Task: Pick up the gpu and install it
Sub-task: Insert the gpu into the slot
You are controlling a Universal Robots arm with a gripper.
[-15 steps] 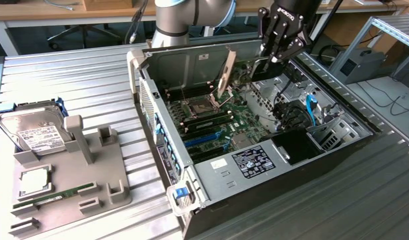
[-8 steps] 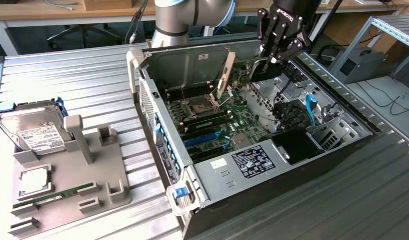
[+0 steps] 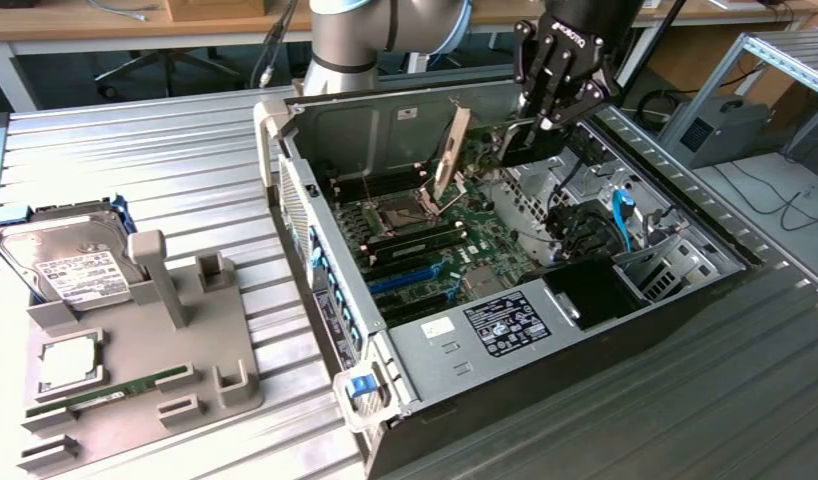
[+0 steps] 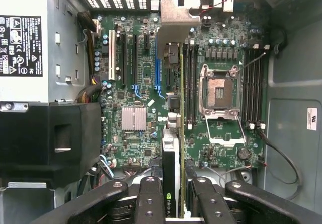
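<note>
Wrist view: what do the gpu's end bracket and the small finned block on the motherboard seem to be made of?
Silver end bracket of the green gpu card: apparently bare sheet metal, matte grey, thin and bent. Finned silver block: likely aluminium, pale sheen, parallel ridges.

The gpu [image 4: 170,166] had a black edge with a green logo and a silver bracket [image 4: 176,15]. The tool [image 4: 173,191] was black. The circuit board [image 4: 136,83] was green, the computer case [image 3: 443,345] grey, the table [image 3: 142,160] ribbed grey.
</note>
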